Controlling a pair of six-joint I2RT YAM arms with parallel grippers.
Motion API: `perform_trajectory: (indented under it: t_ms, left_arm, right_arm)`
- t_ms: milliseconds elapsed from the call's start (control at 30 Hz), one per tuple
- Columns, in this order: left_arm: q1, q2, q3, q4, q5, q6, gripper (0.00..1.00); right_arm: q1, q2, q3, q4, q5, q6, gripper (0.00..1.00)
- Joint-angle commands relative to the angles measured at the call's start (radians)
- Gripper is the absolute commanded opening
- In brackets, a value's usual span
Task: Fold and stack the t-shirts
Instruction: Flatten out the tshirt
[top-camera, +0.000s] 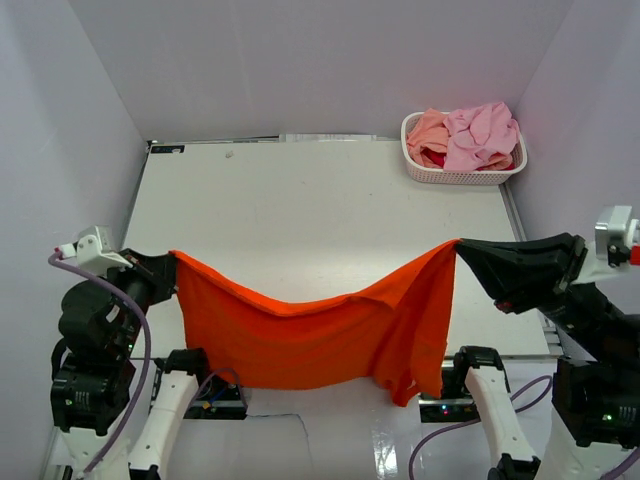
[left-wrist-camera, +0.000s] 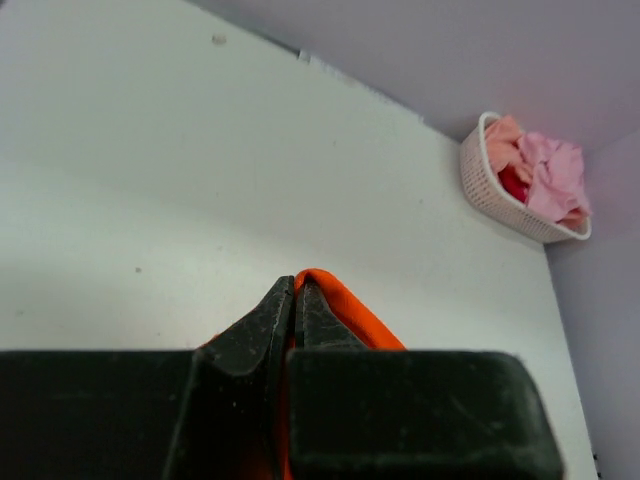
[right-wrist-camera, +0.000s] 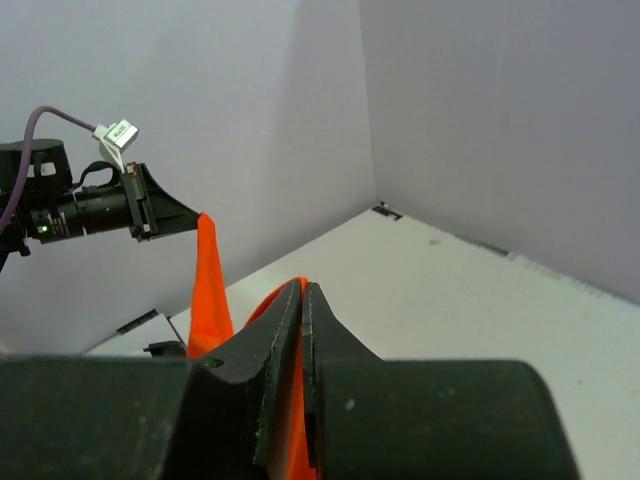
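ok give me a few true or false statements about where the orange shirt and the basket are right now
1. The orange t-shirt is held up between the left claw and the right claw, each shut on its top edge. True.
2. The t-shirt's top edge is pulled taut in a straight line. False: it sags in the middle.
3. The white basket sits at the far left corner of the table. False: it is at the far right corner.
4. The basket holds pink and peach cloth. True.
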Motion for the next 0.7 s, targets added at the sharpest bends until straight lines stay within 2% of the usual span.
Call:
perform_trajectory:
  t_ms: [0, 200, 467, 667]
  left_arm:
    - [0.004, -0.043, -0.058, -0.017, 0.013, -0.041, 0.00]
    - [0.005, -0.063, -0.119, -0.024, -0.013, -0.055, 0.00]
    - [0.005, -0.132, -0.295, -0.006, -0.012, -0.100, 0.00]
    - [0.004, -0.134, -0.382, 0.022, -0.014, -0.106, 0.00]
  right_arm:
    - [0.020, -0.037, -0.028, -0.029, 0.064, -0.014, 0.08]
    - [0.025, -0.048, -0.066, -0.076, 0.127, -0.049, 0.08]
    - [0.008, -0.122, -0.411, -0.054, 0.172, -0.011, 0.08]
    - [0.008, -0.120, -0.519, -0.054, 0.195, -0.039, 0.08]
